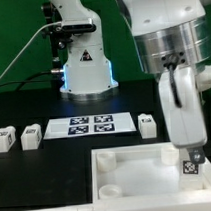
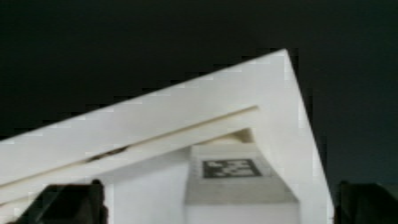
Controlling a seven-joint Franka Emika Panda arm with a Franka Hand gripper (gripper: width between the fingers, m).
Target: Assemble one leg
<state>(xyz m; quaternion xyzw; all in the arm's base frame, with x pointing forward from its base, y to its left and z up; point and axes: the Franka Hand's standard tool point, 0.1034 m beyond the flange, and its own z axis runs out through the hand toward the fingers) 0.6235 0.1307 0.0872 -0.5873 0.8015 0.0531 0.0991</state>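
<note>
I'm looking at a robotics lab: black surface, green backdrop, marker board, arm base.

No readable words, brands or numbers anywhere. Only black-and-white square tags: several on the marker board at table centre, others on the loose legs at 9 o'clock and 3 o'clock, one on the leg at the gripper. Triangular warning sign on the robot base, symbol illegible.
</note>
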